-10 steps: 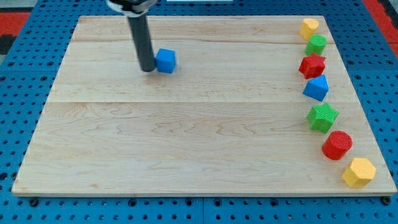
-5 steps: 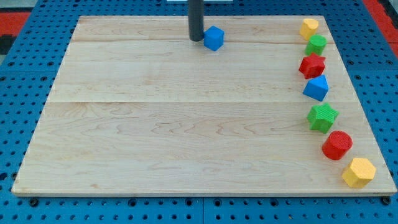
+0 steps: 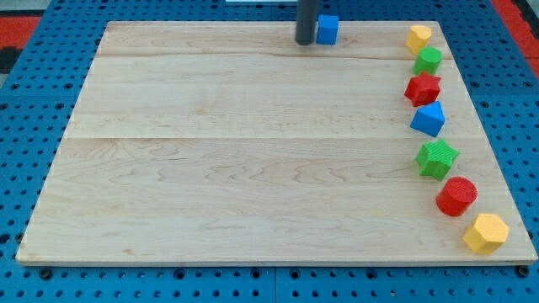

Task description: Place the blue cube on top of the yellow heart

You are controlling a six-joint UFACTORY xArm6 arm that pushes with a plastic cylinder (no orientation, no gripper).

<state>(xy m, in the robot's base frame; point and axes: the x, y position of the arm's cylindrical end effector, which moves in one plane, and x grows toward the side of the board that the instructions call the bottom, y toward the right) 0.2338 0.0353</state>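
- The blue cube (image 3: 328,29) has slid right and upward over the last second, now near the worktop's (image 3: 253,168) top edge.
- My tip (image 3: 305,42) touches its left face; this tool only pushes, grasping nothing.
- The yellow heart (image 3: 418,37) lies further right, so progress looks good.

Lab bench: wooden board (image 3: 253,168) on blue pegboard (image 3: 34,126).

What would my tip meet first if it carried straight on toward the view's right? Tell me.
The blue cube, which sits right against my tip on its right side. Beyond the cube, the yellow heart at the board's top right corner looks next in line.
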